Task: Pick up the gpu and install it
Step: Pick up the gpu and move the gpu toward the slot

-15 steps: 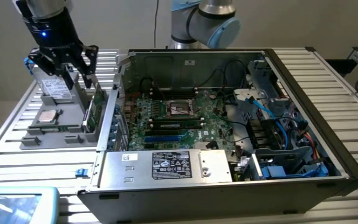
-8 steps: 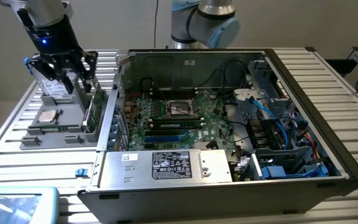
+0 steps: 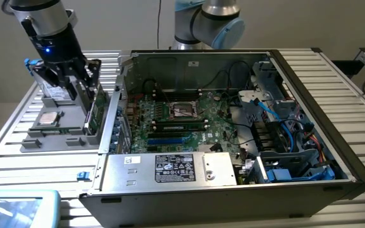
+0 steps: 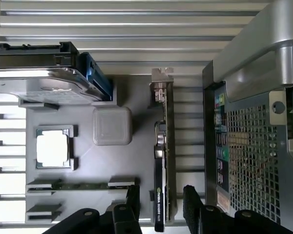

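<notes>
The gpu (image 4: 164, 146) stands on its long edge in a grey holder tray (image 4: 136, 161), a thin card with a dark face and a metal bracket at one end. In the exterior view the gpu (image 3: 96, 110) sits at the tray's side nearest the computer case (image 3: 309, 142). My gripper (image 4: 162, 207) is open just above the card. One of its black fingers (image 4: 133, 200) is on each side of the card's end, with a small gap on both sides. In the exterior view my gripper (image 3: 81, 90) hangs straight down over the tray (image 3: 49, 141).
On the tray are a silver hard drive (image 4: 39, 85) standing in a slot, a processor chip (image 4: 52, 147), a memory stick (image 4: 83, 185) and a grey square block (image 4: 112, 126). The open case shows its motherboard (image 3: 176, 118) with slots, cables and a power supply (image 3: 176, 168). Its perforated wall (image 4: 254, 146) is close beside the card.
</notes>
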